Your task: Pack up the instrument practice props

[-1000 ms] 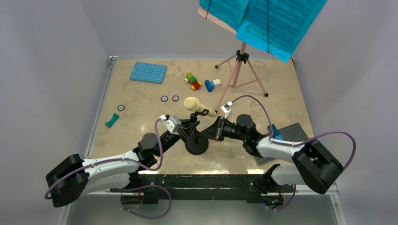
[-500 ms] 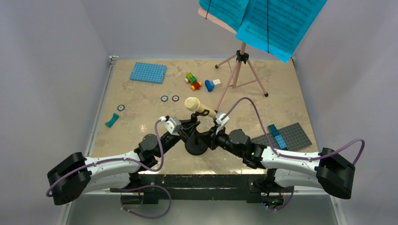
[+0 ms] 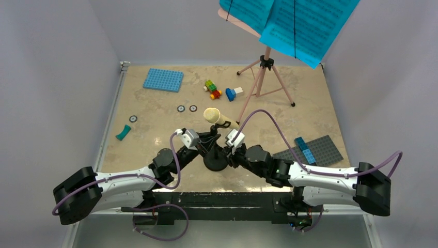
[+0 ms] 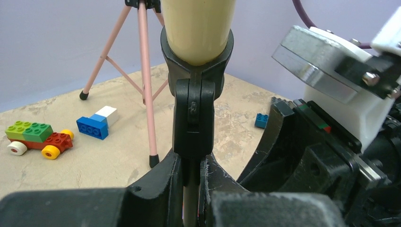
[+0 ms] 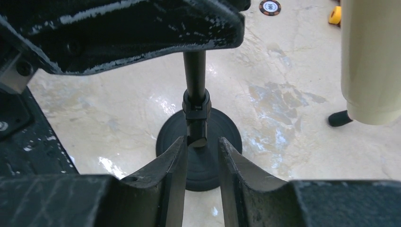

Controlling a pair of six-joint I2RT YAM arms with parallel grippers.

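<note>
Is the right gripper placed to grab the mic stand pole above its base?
Probably yes: the right gripper stands open just short of the mic stand pole, nothing between; the left gripper grips it higher up.

Microphone (image 3: 214, 115) atop mic stand (image 3: 216, 161), before music stand (image 3: 263, 77).

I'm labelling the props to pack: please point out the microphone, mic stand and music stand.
microphone (image 3: 211, 114): top view, its rounded cream head.
mic stand (image 5: 230, 128): right wrist view, right side of round base.
music stand (image 3: 267, 56): top view, pink pole above the tripod hub.
</note>
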